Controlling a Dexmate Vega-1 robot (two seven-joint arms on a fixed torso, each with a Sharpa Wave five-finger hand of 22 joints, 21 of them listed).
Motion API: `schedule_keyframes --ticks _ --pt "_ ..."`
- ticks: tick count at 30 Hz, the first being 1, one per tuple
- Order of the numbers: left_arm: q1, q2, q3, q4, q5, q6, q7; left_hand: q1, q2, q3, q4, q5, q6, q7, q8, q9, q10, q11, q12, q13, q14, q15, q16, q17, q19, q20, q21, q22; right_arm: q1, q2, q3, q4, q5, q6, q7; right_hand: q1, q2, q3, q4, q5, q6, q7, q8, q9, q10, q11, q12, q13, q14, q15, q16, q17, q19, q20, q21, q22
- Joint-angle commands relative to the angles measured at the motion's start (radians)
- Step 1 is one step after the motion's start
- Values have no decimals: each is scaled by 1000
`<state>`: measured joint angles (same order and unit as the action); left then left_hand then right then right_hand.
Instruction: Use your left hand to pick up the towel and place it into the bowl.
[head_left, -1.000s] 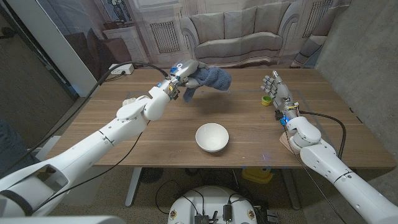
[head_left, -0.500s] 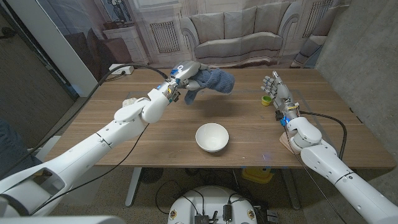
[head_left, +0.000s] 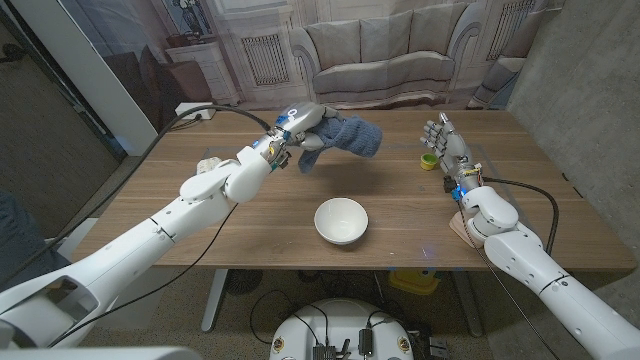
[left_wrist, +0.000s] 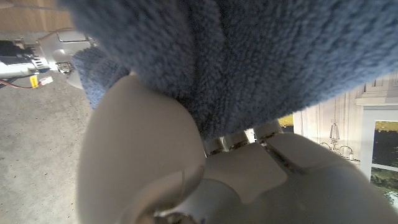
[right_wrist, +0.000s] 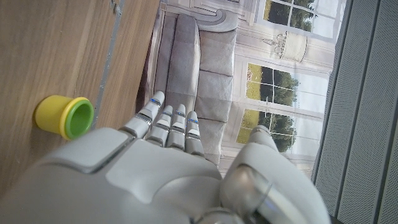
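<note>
- A small pale object lies on the wooden table near its left edge, too small to identify.
- The left arm reaches from the bottom left corner diagonally up across the table toward the far side.
- The left hand is raised above the table's far middle and grasps the towel; in the left wrist view the fingers press into the blue cloth from below.
- The towel is blue and fluffy, bunched in the hand and hanging free in the air to the right of the hand, clear of the tabletop, with a dark shadow under it on the wood.
- The bowl is white and round, standing on the table nearer the front edge than the towel, below it in the head view and well apart from it; nothing shows inside.
- A small yellow cup with a green inside stands on the right part of the table, just beside the right hand; the right wrist view shows it on the wood to the left of the fingers.
- The right hand is held level above the right side of the table, released, its fingers straight and lightly apart, holding nothing.
- The right arm comes in from the bottom right corner, a black cable looping by its wrist.
</note>
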<state>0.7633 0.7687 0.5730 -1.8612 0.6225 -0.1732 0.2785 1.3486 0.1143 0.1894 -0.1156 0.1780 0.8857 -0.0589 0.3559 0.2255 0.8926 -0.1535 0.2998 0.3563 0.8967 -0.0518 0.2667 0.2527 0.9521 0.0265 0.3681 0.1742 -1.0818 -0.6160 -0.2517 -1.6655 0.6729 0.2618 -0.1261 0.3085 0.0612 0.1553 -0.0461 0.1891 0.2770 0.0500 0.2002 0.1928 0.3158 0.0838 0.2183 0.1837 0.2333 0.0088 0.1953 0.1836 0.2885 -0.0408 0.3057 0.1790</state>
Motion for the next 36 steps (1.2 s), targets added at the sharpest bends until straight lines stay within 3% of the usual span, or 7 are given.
schedule_keyframes --ticks 1,17,36 --pt "47 23 -31 -42 -6 -33 -10 -3 4 38 31 3 23 13 16 3 12 -1 -5 5 80 -158 7 6 141 -138 4 4 9 2 -1 8 2 -4 2 3 3 3 -5 -1 9 0 -1 2 6 0 -4 4 4 5 -4 3 4 -11 -2 5" --pt "93 33 -64 -52 -28 -70 -5 -6 3 41 30 3 31 11 19 2 20 0 -10 10 88 -162 4 7 143 -139 3 4 13 2 -3 -1 0 -16 -9 3 4 3 -6 -2 7 2 -2 2 7 0 -4 4 4 5 -4 3 6 -11 -5 6" --pt "172 53 -105 -114 -36 -77 -11 -8 1 45 29 4 44 12 25 2 33 -5 -15 16 101 -164 1 9 151 -142 4 4 -12 -13 15 -21 -1 0 -7 2 5 2 -7 -2 7 1 -2 2 7 0 -4 4 4 5 -5 3 7 -12 -10 6"
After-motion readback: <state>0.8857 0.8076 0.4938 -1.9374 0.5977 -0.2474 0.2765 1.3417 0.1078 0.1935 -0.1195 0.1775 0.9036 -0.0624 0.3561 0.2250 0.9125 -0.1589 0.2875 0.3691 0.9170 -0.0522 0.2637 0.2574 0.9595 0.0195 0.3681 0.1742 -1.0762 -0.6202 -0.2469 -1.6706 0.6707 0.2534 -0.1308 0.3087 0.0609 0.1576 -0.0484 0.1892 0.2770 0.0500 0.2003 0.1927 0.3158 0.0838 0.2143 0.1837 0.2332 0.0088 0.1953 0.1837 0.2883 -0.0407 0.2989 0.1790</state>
